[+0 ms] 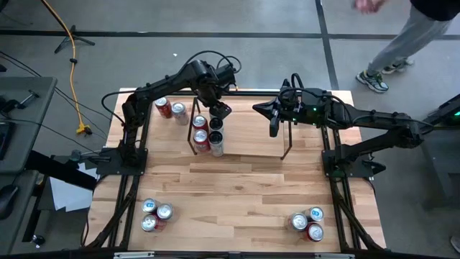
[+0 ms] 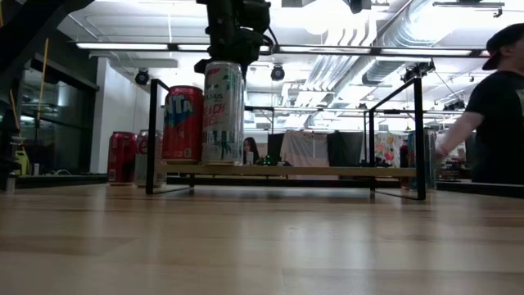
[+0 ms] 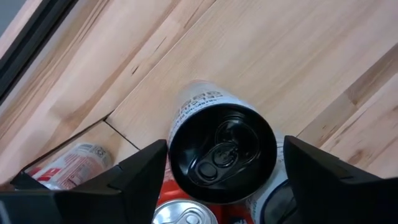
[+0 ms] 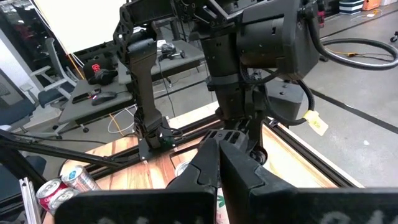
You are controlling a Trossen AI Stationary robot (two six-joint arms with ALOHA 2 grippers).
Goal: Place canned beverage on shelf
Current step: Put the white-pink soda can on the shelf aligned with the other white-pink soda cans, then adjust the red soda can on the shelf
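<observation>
The shelf point(image 1: 286, 150) stands at the table's far middle; in the low view its flat top point(image 2: 311, 171) carries cans at one end. A white can with a black top point(image 3: 222, 152) stands upright on the shelf's left end point(image 2: 223, 111), next to a red can point(image 2: 183, 123) and others point(image 1: 201, 138). My left gripper point(image 1: 217, 114) is open just above the white can, with one finger on each side of the can's top and none seen touching it. My right gripper point(image 1: 273, 124) is shut and empty, over the shelf's right part.
Two cans point(image 1: 171, 109) stand on the table to the left of the shelf's left end. Clusters of cans stand at the near left point(image 1: 154, 214) and near right point(image 1: 307, 223). A person point(image 1: 402, 36) walks beyond the table's far right corner. Black rails point(image 1: 136, 151) edge the table.
</observation>
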